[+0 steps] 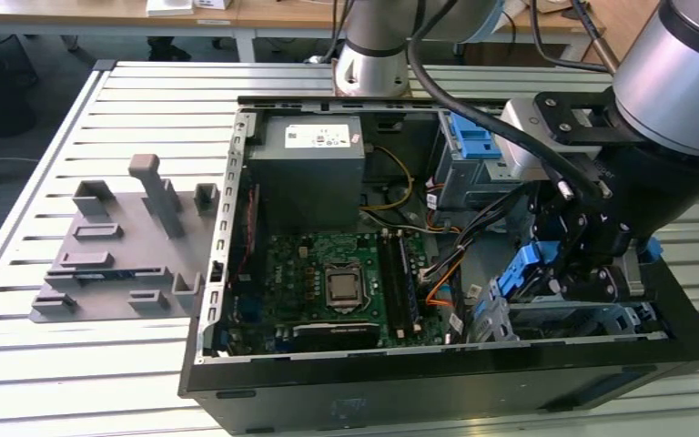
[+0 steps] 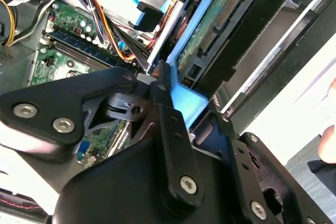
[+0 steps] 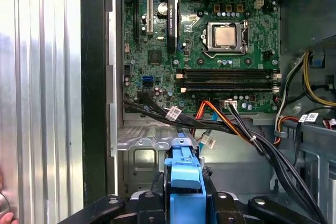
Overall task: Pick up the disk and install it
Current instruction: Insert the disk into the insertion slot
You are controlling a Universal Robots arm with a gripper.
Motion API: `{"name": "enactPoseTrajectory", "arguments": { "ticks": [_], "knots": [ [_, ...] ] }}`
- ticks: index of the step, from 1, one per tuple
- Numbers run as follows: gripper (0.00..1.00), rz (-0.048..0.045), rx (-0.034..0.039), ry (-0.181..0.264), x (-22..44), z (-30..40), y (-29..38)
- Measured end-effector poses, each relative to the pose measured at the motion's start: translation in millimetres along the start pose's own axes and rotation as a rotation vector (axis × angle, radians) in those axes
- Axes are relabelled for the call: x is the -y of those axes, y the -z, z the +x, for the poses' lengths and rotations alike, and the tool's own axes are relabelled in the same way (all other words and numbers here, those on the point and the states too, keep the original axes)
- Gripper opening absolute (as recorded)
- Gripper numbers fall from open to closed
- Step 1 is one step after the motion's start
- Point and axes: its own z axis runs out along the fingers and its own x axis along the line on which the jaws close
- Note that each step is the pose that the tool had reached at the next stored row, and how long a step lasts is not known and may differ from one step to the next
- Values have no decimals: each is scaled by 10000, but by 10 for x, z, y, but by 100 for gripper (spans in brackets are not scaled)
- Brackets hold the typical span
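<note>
The disk (image 1: 522, 273) hangs on edge inside the open computer case (image 1: 447, 378), over the drive bay (image 1: 581, 320) at the case's corner on the exterior view's right. My gripper (image 1: 572, 273) is shut on it. In the second wrist view the disk's green circuit board (image 2: 220, 14) and blue carrier bracket (image 2: 186, 100) sit against a black finger (image 2: 167, 109) of the gripper (image 2: 178, 85). In the first wrist view the blue bracket (image 3: 184, 174) stands between the gripper's black links (image 3: 184, 205), above the grey metal bay floor (image 3: 142, 156).
A bundle of black, orange and blue cables (image 3: 220, 127) crosses between the motherboard (image 1: 338, 282) and the bay. The grey power supply box (image 1: 313, 168) and a blue-latched drive cage (image 1: 471, 155) sit at the case's far end. A grey fixture (image 1: 119, 250) lies on the slatted table (image 1: 58, 364).
</note>
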Motion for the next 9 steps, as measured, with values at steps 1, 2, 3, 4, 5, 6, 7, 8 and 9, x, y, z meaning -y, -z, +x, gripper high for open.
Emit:
{"name": "enactPoseTrajectory", "arguments": {
  "ticks": [1, 2, 3, 4, 5, 6, 7, 8, 9],
  "knots": [
    [38, 0, 1, 0, 0, 0, 0],
    [38, -1, 2, 1, 0, 0, -1],
    [44, -2, 0, 2, 0, 0, -1],
    [44, -2, 2, 1, 0, 0, -2],
    [44, -2, -1, 2, 0, 0, -2],
    [44, -2, -2, 1, 0, -1, -3],
    [44, -2, -1, 1, 0, 0, -4],
    [44, -2, -2, 1, 0, 0, -6],
    [44, -2, -2, 1, 0, 0, -7]
  ]
}}
